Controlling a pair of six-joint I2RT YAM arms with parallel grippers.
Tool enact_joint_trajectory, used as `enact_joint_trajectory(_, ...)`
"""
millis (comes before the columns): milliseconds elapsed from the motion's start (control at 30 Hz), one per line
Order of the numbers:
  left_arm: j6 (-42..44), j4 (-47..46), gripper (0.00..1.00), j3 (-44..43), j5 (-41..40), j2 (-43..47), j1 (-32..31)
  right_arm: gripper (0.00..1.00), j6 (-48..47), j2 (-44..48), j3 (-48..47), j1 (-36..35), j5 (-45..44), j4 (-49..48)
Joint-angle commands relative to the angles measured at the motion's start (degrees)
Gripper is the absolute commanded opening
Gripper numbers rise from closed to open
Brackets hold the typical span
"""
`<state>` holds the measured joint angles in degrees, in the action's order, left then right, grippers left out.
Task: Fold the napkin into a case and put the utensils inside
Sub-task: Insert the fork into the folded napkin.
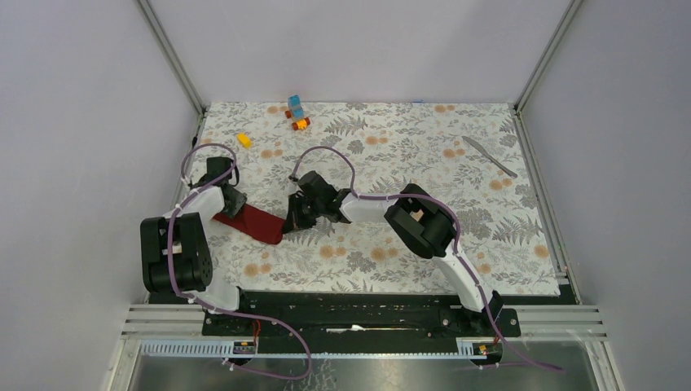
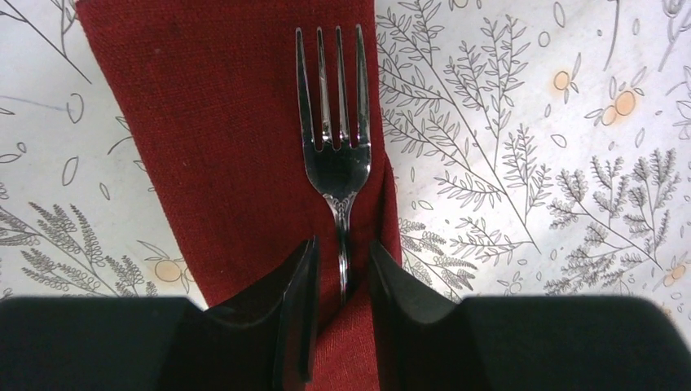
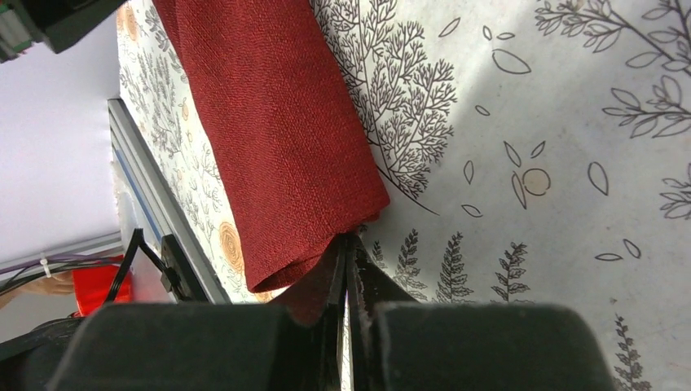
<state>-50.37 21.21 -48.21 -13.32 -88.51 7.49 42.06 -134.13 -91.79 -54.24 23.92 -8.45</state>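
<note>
The case (image 1: 251,222) is a narrow maroon strip of coarse-weave cloth, lying on a slant near the left edge of the table (image 1: 407,252), closer to the near edge than the far one. My left wrist camera shows what the overhead view hides: the fork (image 2: 334,155) rests tines-up on the cloth, and its ornamented neck runs into a fold along the cloth's edge. The left gripper (image 2: 343,243) stands parted, one finger on either side of the handle and a gap on both sides. The right wrist camera shows the strip's other end, softly rounded at the fold, where the right gripper (image 3: 346,239) is pressed together on its corner. Only the overhead view shows the knife (image 1: 489,156), well apart near the far right corner, and the toy blocks (image 1: 297,112) by the far edge.
</note>
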Motion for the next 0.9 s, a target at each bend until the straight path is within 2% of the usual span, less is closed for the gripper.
enact_joint_trajectory(0,3.1,2.0,0.34,-0.6,1.8,5.7,1.2,0.02,-2.5,1.9,-2.3,-0.7,-2.5,2.2)
enact_joint_trajectory(67,4.2,3.6,0.34,-0.4,2.8,9.0,2.3,0.07,-3.8,4.6,-0.9,-0.7,-4.1,3.9)
enact_joint_trajectory(100,5.1,4.5,0.35,-0.5,3.5,11.0,2.7,0.14,-4.9,6.5,-0.2,-0.7,-4.9,4.7)
enact_joint_trajectory(167,7.7,6.7,0.36,-1.6,4.9,14.8,2.8,0.35,-8.2,10.4,1.0,-0.6,-7.6,8.9)
enact_joint_trajectory(233,10.9,7.5,0.39,-3.0,8.0,18.3,2.7,0.50,-11.8,15.1,2.6,-0.4,-11.0,14.2)
enact_joint_trajectory(333,14.6,6.2,0.44,-4.2,14.6,22.5,1.1,0.75,-15.7,23.9,8.8,0.9,-14.8,17.1)
enact_joint_trajectory(367,14.9,4.9,0.48,-3.9,16.9,23.7,-0.3,0.82,-17.2,26.5,10.7,1.5,-15.8,17.9)
enact_joint_trajectory(400,15.1,3.2,0.81,-3.3,19.5,24.8,-1.7,0.88,-18.9,28.7,12.4,2.5,-17.6,19.1)
enact_joint_trajectory(433,15.2,1.1,0.96,-2.6,22.1,25.8,-3.7,0.93,-20.4,30.7,13.8,3.8,-20.3,20.5)
enact_joint_trajectory(467,15.5,-1.1,0.99,-2.0,24.3,26.3,-6.0,0.97,-22.0,32.6,15.2,5.8,-22.3,21.6)
enact_joint_trajectory(667,20.6,-8.4,0.99,-3.3,32.9,25.9,-17.9,1.00,-31.8,33.9,14.2,28.5,-28.5,28.9)
enact_joint_trajectory(800,24.6,-10.2,0.99,-3.9,39.3,26.8,-19.2,1.00,-39.0,26.4,6.6,43.9,-30.3,32.6)
enact_joint_trajectory(867,26.5,-10.2,0.99,-4.0,41.6,27.3,-19.2,1.00,-40.0,21.0,-0.2,50.1,-30.3,36.3)
